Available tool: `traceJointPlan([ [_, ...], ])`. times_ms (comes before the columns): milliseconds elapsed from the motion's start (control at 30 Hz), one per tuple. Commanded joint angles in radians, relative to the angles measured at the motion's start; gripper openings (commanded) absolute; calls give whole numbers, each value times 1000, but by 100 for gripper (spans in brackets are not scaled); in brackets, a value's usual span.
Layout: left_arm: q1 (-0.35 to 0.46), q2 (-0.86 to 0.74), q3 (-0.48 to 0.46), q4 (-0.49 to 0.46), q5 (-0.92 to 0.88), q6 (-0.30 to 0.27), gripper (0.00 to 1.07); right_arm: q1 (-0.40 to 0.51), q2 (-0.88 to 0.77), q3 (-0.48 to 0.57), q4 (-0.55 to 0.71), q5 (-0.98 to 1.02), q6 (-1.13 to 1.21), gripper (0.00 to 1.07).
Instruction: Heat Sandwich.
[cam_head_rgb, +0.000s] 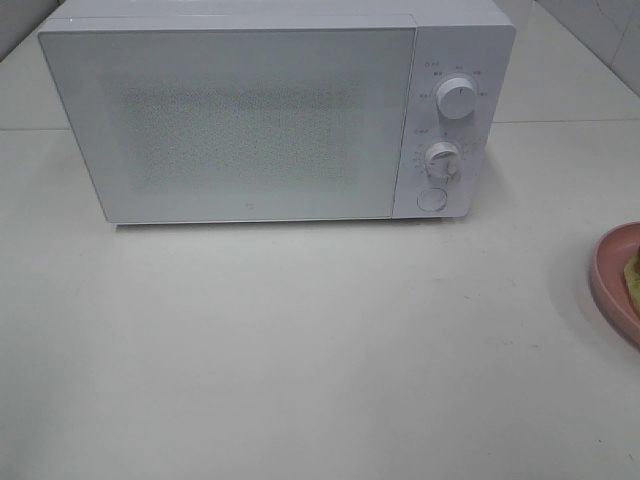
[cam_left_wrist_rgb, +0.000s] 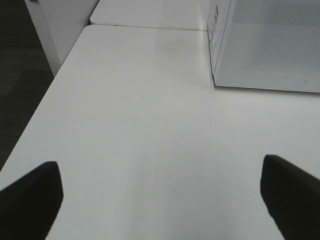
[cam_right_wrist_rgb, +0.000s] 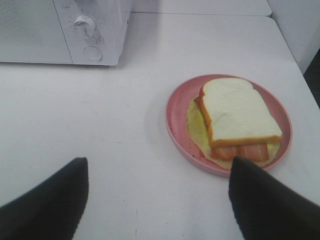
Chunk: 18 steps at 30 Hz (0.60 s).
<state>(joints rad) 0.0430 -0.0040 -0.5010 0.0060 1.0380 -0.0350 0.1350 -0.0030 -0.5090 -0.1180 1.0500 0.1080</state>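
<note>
While the microwave (cam_head_rgb: 270, 110) stands door-shut at the far side of the table (cam_head_rgb: 300, 350), the exterior high view shows only an edge of the pink plate (cam_head_rgb: 612, 280) at far right; dial markings too small to read.

Left wrist: left gripper (cam_left_wrist_rgb: 160, 200) released, jaws spread over bare table beside the microwave; side label illegible.

Right wrist: right gripper (cam_right_wrist_rgb: 157, 200) spread wide, empty, just near of the plate. Sandwich (cam_right_wrist_rgb: 239, 117) lies on it: soft, light, layers likely to slide. Judgement: lift by the plate rim.

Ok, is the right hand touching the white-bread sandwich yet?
Apart. The right wrist view shows the right hand open, with bare table between its fingers and the white-bread sandwich.
</note>
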Motion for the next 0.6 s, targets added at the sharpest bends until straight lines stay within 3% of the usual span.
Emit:
traceJointPlan([
  [33, 0, -30, 4, -6, -3, -1, 101, -7, -25, 4, -2, -8, -8, 76],
  [600, 0, -29, 4, -6, -3, -1, 101, -7, -25, 4, -2, -8, -8, 76],
])
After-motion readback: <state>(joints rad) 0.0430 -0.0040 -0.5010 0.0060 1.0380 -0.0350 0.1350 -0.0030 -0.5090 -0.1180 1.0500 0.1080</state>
